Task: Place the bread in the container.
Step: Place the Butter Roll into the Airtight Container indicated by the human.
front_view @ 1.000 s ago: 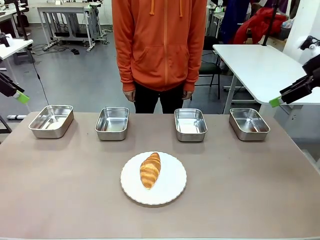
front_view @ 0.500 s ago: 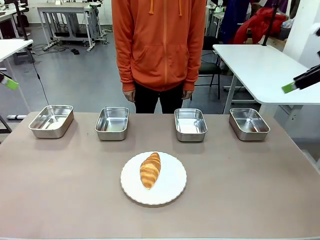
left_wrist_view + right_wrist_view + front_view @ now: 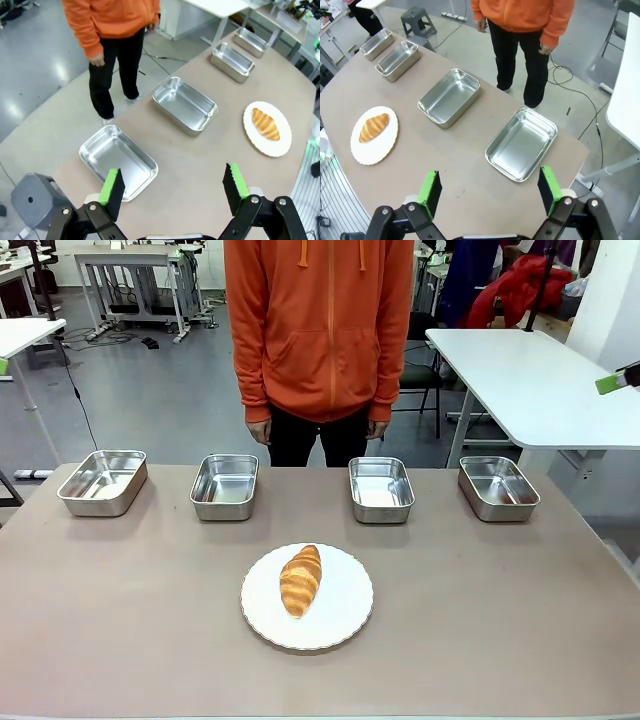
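**Entry: bread on plate, both claws unladen**

Claws: the left gripper (image 3: 172,184) has its fingers wide apart with nothing between them. It is high over the table's end, with a pan (image 3: 118,161) at 11 o'clock and the bread (image 3: 265,124) at 2 o'clock. The right gripper (image 3: 488,190) is likewise spread and empty, with the bread at 10 o'clock.

The bread lies along the middle of the white plate (image 3: 350,620), clear of every pan.

Step judged: both claws rising and drawing away from the bread. Descend over the roll's midpoint, straddle its narrow width and close gently — the crust likely crushes.

The front view sets the four pans (image 3: 381,490) in a row at the plate's 12 o'clock — the wrist views give the jaw spread. Which pan is meant cannot be told.
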You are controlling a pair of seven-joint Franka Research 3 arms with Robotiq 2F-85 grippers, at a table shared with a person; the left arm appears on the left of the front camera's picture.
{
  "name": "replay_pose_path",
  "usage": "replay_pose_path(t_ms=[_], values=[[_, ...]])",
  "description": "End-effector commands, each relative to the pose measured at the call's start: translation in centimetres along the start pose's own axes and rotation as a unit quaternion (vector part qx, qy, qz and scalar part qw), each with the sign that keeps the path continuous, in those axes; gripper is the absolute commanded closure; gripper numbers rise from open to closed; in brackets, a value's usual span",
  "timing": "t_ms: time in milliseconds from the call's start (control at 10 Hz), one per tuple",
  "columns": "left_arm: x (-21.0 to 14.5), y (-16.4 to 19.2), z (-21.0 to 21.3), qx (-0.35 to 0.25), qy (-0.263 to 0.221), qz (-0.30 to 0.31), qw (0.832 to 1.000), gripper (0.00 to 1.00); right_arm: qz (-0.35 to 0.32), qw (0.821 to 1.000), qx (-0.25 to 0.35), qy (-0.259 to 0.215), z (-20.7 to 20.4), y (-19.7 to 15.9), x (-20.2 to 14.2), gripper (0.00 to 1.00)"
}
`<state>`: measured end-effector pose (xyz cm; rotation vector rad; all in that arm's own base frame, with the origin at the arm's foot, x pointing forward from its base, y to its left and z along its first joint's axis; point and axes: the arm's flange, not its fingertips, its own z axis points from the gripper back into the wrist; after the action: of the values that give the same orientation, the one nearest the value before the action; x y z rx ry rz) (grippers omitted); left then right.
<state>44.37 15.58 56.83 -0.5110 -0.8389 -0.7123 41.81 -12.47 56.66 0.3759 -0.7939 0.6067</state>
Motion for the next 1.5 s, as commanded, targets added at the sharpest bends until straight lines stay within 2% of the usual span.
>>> replay_pose_path(t_ms=[0, 600, 700, 800, 1400], values=[[0.0, 0.8, 0.4, 0.0, -0.022, -0.004, 1.0, 0.0, 0.006, 1.0, 0.016, -0.013, 0.0, -0.8, 0.1, 0.0], [-0.3, 1.5, -0.1, 0.018, -0.008, 0.034, 0.999, 0.0, -0.015, 0.999, 0.027, -0.015, -0.1, -1.4, 0.0, 0.0], [-0.2, 1.7, -0.8, 0.003, 0.023, 0.033, 0.999, 0.0, -0.031, 0.999, 0.018, -0.006, -0.2, -1.6, -0.1, 0.0], [-0.9, 1.5, 0.0, 0.012, -0.003, 0.024, 1.0, 0.0, -0.022, 1.0, 0.021, -0.005, -0.3, -0.8, -0.2, 0.0], [-0.9, 1.5, 0.0, 0.012, -0.003, 0.024, 1.0, 0.0, -0.022, 1.0, 0.021, -0.005, -0.3, -0.8, -0.2, 0.0]])
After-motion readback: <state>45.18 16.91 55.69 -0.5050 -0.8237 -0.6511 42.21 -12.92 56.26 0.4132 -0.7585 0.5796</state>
